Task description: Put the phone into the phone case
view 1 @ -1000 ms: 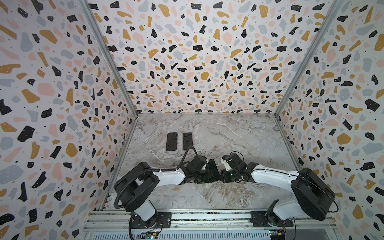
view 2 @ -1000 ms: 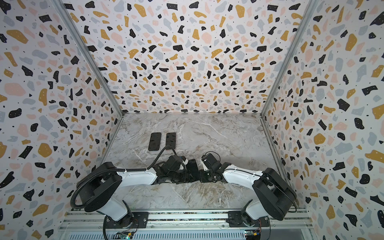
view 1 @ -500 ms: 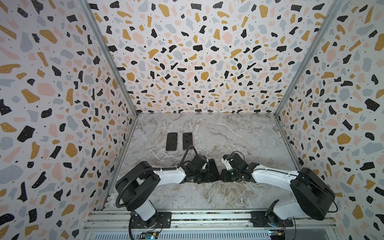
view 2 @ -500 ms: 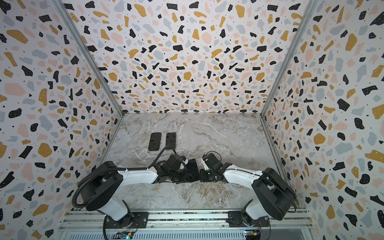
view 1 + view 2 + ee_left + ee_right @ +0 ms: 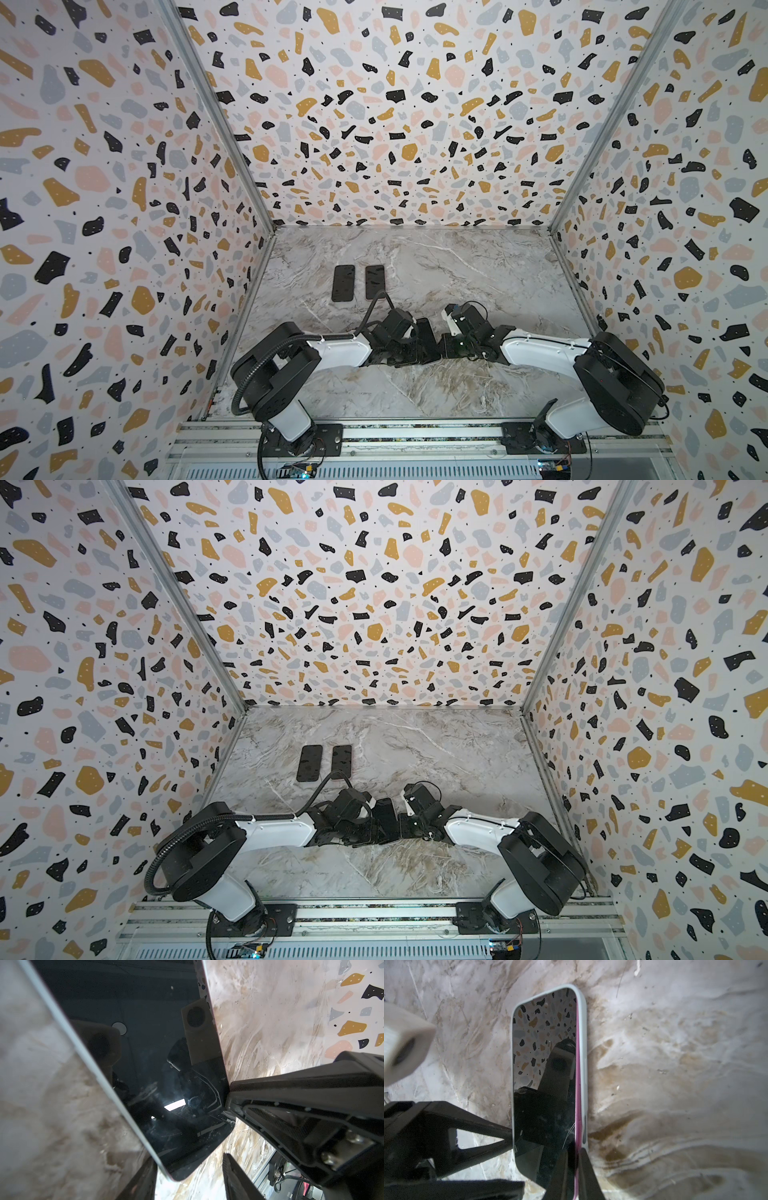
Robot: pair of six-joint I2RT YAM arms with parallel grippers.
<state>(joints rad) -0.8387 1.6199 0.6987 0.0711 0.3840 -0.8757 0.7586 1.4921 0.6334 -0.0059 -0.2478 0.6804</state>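
While right gripper (image 5: 576,1154) pinches shut on pink long edge of phone (image 5: 544,1084), left gripper (image 5: 409,351) sits half open, empty, at phone's 9 o'clock. Phone at 6 o'clock of surface (image 5: 415,395), long axis 12-to-6, pinched edge proud of phone case (image 5: 584,1043) rim; likely needs pressing down.

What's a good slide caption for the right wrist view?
Right gripper pinching the pink-edged phone in its pale case.
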